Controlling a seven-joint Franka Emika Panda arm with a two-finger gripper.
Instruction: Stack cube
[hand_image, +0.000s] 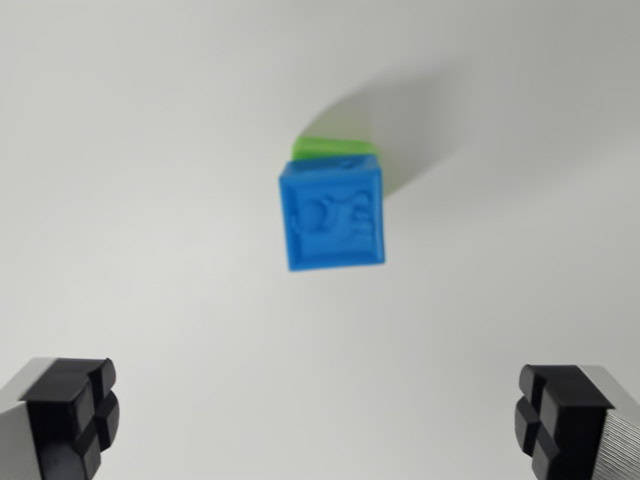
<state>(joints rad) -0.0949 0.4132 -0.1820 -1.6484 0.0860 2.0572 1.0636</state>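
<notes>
on the green cube the blue cube sits slightly skewed, pincer spread wide.

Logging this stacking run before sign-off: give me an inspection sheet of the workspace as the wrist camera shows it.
Surface: plain white tabletop, bare apart from the cubes and their shadow.
Job's things: blue cube sits on top of a green cube; only the green one's upper edge shows behind it. Picture is blurred.
Clutter: nothing seen.
Grippers: gripper open, fingers far apart at the bottom corners, holding nothing, clear of the cubes.
Cables: nothing seen.
Surroundings: nothing seen beyond the tabletop.
</notes>
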